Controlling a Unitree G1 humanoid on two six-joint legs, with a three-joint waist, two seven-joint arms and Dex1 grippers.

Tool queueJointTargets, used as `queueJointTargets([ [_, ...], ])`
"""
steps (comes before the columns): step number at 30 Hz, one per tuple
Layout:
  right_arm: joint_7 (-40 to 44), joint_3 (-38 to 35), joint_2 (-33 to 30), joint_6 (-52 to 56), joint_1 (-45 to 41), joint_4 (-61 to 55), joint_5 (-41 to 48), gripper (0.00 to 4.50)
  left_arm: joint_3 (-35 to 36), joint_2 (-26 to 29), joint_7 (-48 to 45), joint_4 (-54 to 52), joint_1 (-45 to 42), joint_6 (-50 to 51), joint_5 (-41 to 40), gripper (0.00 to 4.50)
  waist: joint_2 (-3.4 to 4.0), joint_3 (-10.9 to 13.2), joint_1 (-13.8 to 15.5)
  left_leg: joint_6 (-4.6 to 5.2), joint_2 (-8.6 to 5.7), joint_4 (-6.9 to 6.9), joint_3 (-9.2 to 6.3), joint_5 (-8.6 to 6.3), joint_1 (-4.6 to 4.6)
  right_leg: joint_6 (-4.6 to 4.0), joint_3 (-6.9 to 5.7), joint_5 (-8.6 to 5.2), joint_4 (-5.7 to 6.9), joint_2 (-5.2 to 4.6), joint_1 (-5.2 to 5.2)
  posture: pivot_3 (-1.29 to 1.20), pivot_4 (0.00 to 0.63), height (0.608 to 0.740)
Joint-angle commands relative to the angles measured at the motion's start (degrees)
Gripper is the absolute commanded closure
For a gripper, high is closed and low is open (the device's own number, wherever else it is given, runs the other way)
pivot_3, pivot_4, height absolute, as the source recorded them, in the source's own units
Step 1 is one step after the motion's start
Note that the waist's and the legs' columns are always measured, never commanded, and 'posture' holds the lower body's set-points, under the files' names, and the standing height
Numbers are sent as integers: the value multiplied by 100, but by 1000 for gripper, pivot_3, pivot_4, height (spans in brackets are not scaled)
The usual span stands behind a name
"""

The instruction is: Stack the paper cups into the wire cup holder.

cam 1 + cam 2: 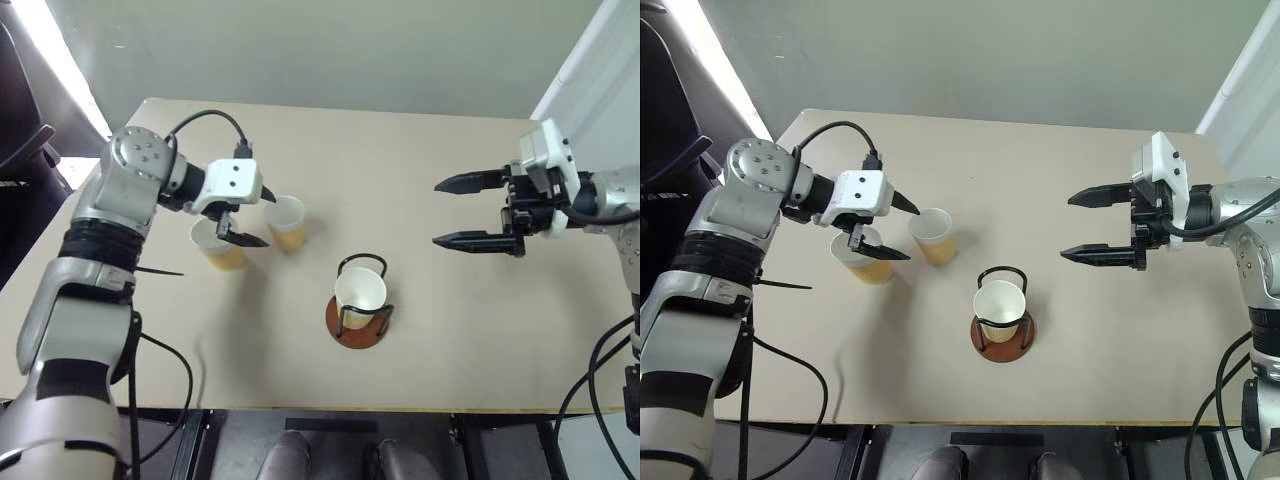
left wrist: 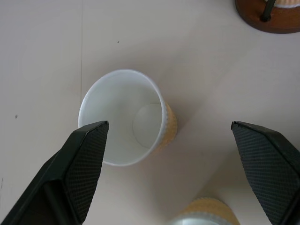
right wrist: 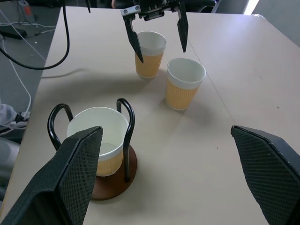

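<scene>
Our left gripper [image 1: 248,218] hangs over the left part of the table [image 1: 420,180], with its two black fingers spread as wide as they go and nothing held between them. It points down and a bit to the right, and it sits just above the two loose cups. One cup [image 1: 221,246] stands upright on the left, right under the gripper, and one finger crosses in front of its rim. We cannot tell if that finger touches it. The other cup [image 1: 286,222] stands upright just beside it, a little farther and to the right. From the left wrist we look straight down into this cup [image 2: 125,117] and see its white inside between the two fingers, the left one covering a bit of its rim and the right one standing apart from it. Our right gripper [image 1: 470,212] is up in the air over the right side of the table, well apart from all the cups. It points to the left, its fingers are wide open too, and it holds nothing. Near the middle of the table, closer to us, stands the holder [image 1: 360,322] on its round brown base. A third cup [image 1: 360,294] sits upright inside its black wire loops.
</scene>
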Motion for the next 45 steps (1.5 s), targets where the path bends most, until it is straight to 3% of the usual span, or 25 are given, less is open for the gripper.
queueJointTargets([
  [1, -153, -283, -139, 43, 31, -284, 154, 0, -31, -154, 64, 364, -340, -285, 238, 297, 0, 0, 11, 2, -1, 4, 0, -1, -3, 5, 0, 3, -4, -2, 0, 0, 150, 740],
  [3, -193, -298, -169, 69, 76, -342, 183, 0, -66, -266, 58, 550, -409, -425, 340, 671, 0, 0, 15, 4, -3, 7, 2, -2, -5, 7, 1, 4, -5, -5, 0, 0, 150, 740],
  [13, -354, -348, -279, 117, 175, -502, 270, 0, 8, -495, 112, 997, -602, -701, 494, 4441, 0, 0, 24, 9, -4, 7, 14, -3, -4, 9, 3, 5, -4, -7, -1, 0, 150, 740],
  [21, -383, -242, -249, 27, 95, -418, 197, 0, 106, -423, 27, 936, -539, -672, 445, 4476, 0, 0, 27, 11, -5, 14, 14, -3, -4, 13, 4, 7, -3, -8, 0, 0, 150, 740],
  [30, -359, -169, -245, -61, 18, -309, 135, 0, 651, -418, -358, 463, -824, -142, -181, 4476, 0, 0, 30, 12, -5, 17, 15, -2, -6, 13, 3, 7, -3, -8, -1, 0, 150, 740],
  [35, -238, -285, -405, -34, 44, -311, 198, 0, 660, -142, -635, -817, -937, 982, -1487, 4476, 0, 0, 28, 12, -6, 23, 21, -3, -10, 15, 4, 8, -4, -7, -2, 0, 150, 740],
  [41, 276, -635, -1048, -257, 569, -358, 272, 0, -84, 1068, -635, -3830, -520, 2437, -4228, 4476, 11, -7, 29, 12, -5, 26, 49, -3, -35, 18, 9, 7, -11, -7, -20, 0, 150, 740],
  [45, 427, -799, -1340, -474, 703, -122, 204, 0, -522, 1350, -635, -4531, -432, 2512, -4682, 4476, 14, -7, 48, 14, -5, 34, 54, -2, -25, 23, 12, 9, -1, -11, -17, 0, 150, 740],
])
